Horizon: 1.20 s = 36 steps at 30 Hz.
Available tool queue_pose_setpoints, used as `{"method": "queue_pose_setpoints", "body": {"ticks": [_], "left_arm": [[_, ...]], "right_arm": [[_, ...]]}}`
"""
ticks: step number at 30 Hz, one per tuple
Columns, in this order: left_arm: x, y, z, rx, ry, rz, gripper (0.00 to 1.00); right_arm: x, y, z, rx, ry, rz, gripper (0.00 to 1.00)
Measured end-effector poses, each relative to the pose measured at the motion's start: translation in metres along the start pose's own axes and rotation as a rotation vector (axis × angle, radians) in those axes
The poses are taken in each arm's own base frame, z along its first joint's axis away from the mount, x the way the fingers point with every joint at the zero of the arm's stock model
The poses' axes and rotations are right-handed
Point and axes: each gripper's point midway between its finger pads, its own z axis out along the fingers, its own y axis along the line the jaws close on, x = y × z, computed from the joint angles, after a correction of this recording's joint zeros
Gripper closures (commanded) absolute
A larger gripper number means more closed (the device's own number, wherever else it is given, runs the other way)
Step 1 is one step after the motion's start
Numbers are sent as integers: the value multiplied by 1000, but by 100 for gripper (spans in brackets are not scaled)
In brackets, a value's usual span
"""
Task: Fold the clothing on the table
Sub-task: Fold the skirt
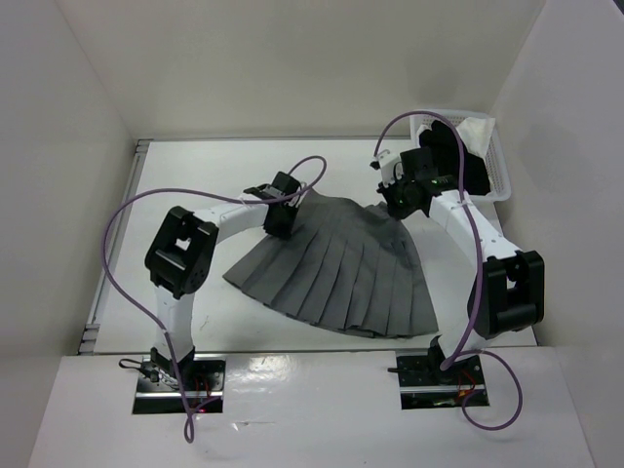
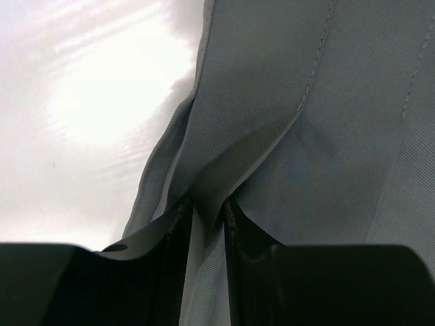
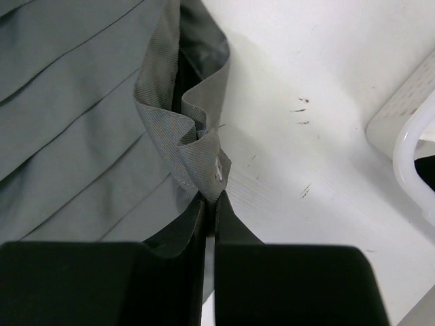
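Note:
The clothing (image 1: 341,273) is a grey pleated skirt spread on the white table (image 1: 185,175), with its wide hem toward the arms and its narrow waistband at the far side. My left gripper (image 1: 283,222) is at the skirt's left side edge. In the left wrist view its jaws (image 2: 206,204) are partly open around a raised fold of the clothing (image 2: 326,102), with cloth between the fingers. My right gripper (image 1: 400,205) is at the waistband's right end. The right wrist view shows it (image 3: 209,197) shut on a crumpled corner of the clothing (image 3: 75,102).
A white mesh basket (image 1: 499,171) stands at the far right beside the right arm, holding a black garment (image 1: 458,156) and a white cloth (image 1: 478,130). Its rim (image 3: 408,136) lies close to the right gripper. White walls enclose the table on three sides.

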Motion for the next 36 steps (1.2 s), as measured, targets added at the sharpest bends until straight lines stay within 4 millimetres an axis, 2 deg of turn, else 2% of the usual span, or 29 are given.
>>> {"method": "queue_pose_setpoints", "body": {"ticks": [5,7,9,10,11,15,17,21,23,26,27,29,32,34,36], "left_arm": [[21,5,-12,-8,38,7,70],[37,6,-21,-4,75,22,59],[51,8,-33,5,113,53,44],[55,8,-40,12,127,70,31],[56,8,-46,19,129,86,27],[37,7,-76,57,71,127,12],[18,7,-88,90,29,139,12],[-33,15,-108,186,-93,161,10],[-57,20,-112,252,-141,179,14],[-85,27,-95,361,-160,191,18],[-93,30,-82,397,-161,194,18],[-98,32,-52,462,-131,192,18],[-83,30,-12,521,-56,178,18],[-68,26,3,544,-1,162,18],[-62,24,10,556,26,153,18]], "right_arm": [[-2,0,-1,-2,-5,-1,100],[-2,0,-1,-5,-7,-1,100],[-4,0,-1,-4,-11,-1,100],[-4,0,-2,-4,-11,-1,100],[-4,0,-2,-4,-11,-1,100],[-5,0,-2,-4,-12,-1,100],[-6,-1,-3,-2,-15,-2,100],[-6,-1,-3,0,-14,-2,100],[-6,-1,-3,1,-13,-2,100],[-5,-2,-3,6,-8,-1,100],[-5,-2,-4,8,-7,-1,100],[-4,-3,-4,12,-1,0,100],[-1,-6,-7,23,10,4,100],[0,-8,-10,31,13,8,100],[1,-11,-13,39,10,14,100]]}}
